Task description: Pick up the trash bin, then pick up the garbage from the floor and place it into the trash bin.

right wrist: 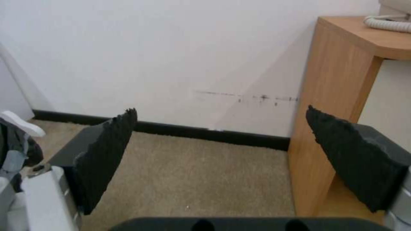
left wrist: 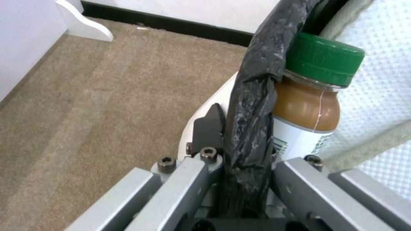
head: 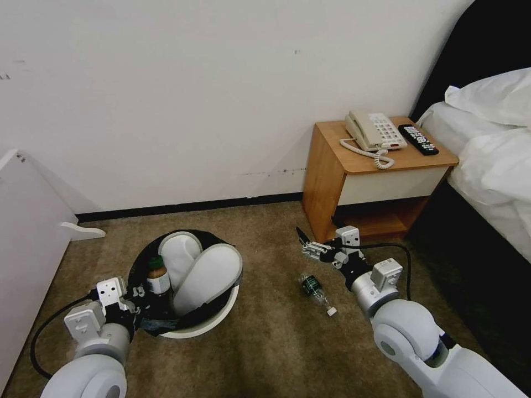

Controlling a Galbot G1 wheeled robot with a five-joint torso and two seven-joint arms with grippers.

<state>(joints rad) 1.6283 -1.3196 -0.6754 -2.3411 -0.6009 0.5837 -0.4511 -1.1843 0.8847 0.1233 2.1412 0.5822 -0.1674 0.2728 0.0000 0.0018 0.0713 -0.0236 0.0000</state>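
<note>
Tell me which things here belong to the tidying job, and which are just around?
Job: trash bin clamped by the left gripper, two slippers, brown bottle, plastic bottle on the carpet, open right gripper.
Around: nightstand, telephone, remote, bed.

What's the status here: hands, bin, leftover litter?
Left hand shut on trash bin rim. Right hand open, empty, above carpet. Slippers and brown bottle binned; clear bottle on carpet, path unobstructed.

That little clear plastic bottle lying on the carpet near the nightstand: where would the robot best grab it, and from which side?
Probably around the middle of the small clear plastic bottle, coming straight down from above. It lies flat on the beige carpet, its white cap toward the robot, so fingers closing across its narrow width should fit. The open right gripper hovers just beyond it.
</note>
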